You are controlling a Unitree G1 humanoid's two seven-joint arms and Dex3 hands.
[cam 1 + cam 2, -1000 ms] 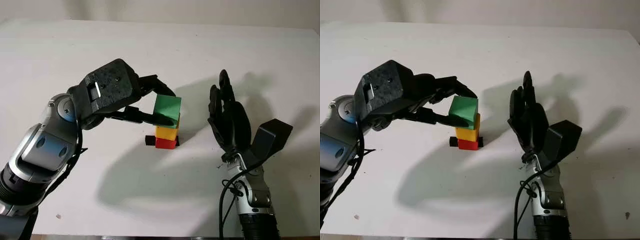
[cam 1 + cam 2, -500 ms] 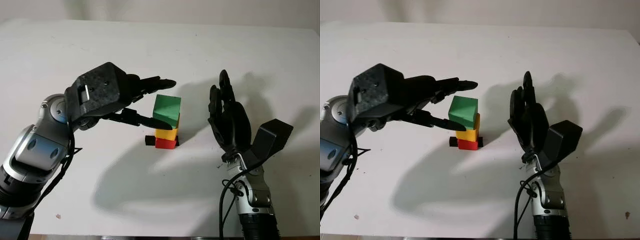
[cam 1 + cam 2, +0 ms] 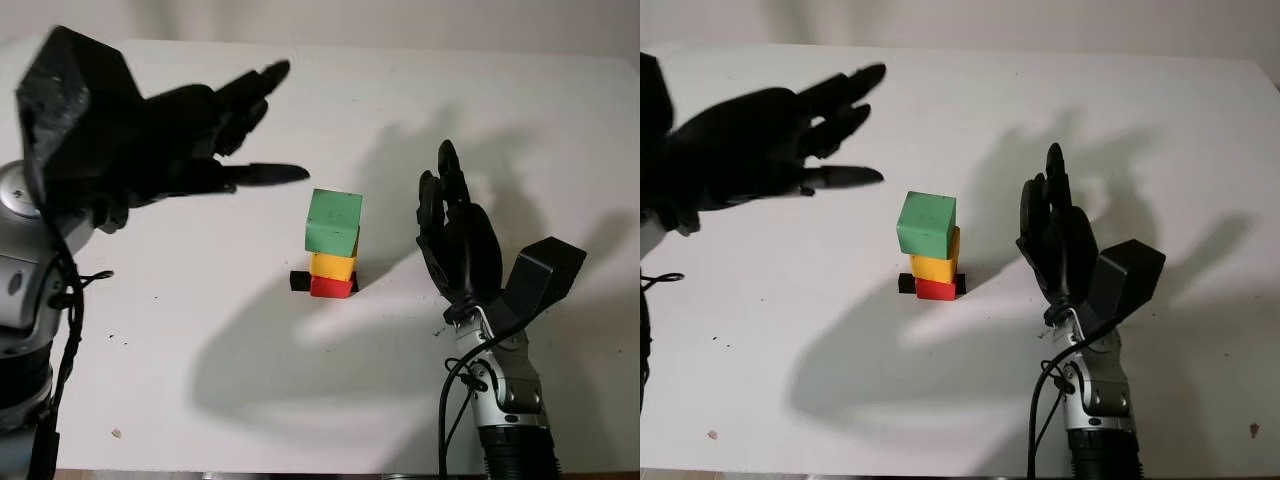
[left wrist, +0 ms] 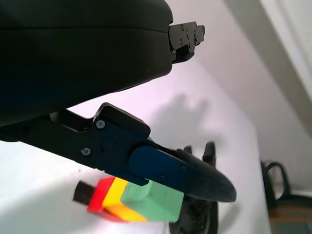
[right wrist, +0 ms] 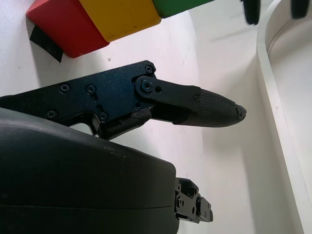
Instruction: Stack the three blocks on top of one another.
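A stack stands mid-table: a red block (image 3: 331,287) at the bottom, a yellow block (image 3: 333,265) on it, and a larger green block (image 3: 333,221) on top, turned slightly askew. The same stack shows in the left wrist view with the green block (image 4: 151,201) nearest. My left hand (image 3: 215,130) is open, raised up and to the left of the stack, touching nothing. My right hand (image 3: 455,235) is open and stands upright to the right of the stack, a gap away from it.
A small black marker (image 3: 299,281) sits on the white table (image 3: 200,330) under the red block. The table's far edge (image 3: 400,48) runs along the back.
My left hand has let go of the green block and lifted away up and to the left. The green block stays on the stack. The right hand has not moved.
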